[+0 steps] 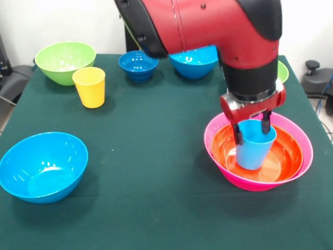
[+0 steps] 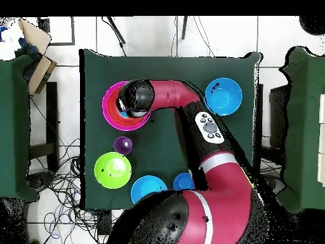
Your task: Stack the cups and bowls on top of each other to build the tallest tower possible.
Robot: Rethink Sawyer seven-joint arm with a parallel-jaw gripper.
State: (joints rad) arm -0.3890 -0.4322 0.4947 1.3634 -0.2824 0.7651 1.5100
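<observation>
The large pink bowl [image 1: 308, 152] stands at the right with the orange bowl [image 1: 287, 155] nested in it. My gripper [image 1: 253, 136] is shut on the light blue cup [image 1: 254, 151], which stands upright in the orange bowl. The yellow cup [image 1: 89, 86] stands at the back left beside a lime green bowl [image 1: 65, 61]. The purple cup [image 2: 123, 145] shows only in the overhead view, between the pink bowl [image 2: 108, 95] and a lime green bowl [image 2: 113, 170]. In that view my arm hides the gripper.
A bright blue bowl [image 1: 42, 165] sits at the front left. The small dark-blue bowl [image 1: 138, 64] and another bright blue bowl [image 1: 195, 62] sit at the back. The second green bowl [image 1: 282, 71] peeks out behind my arm.
</observation>
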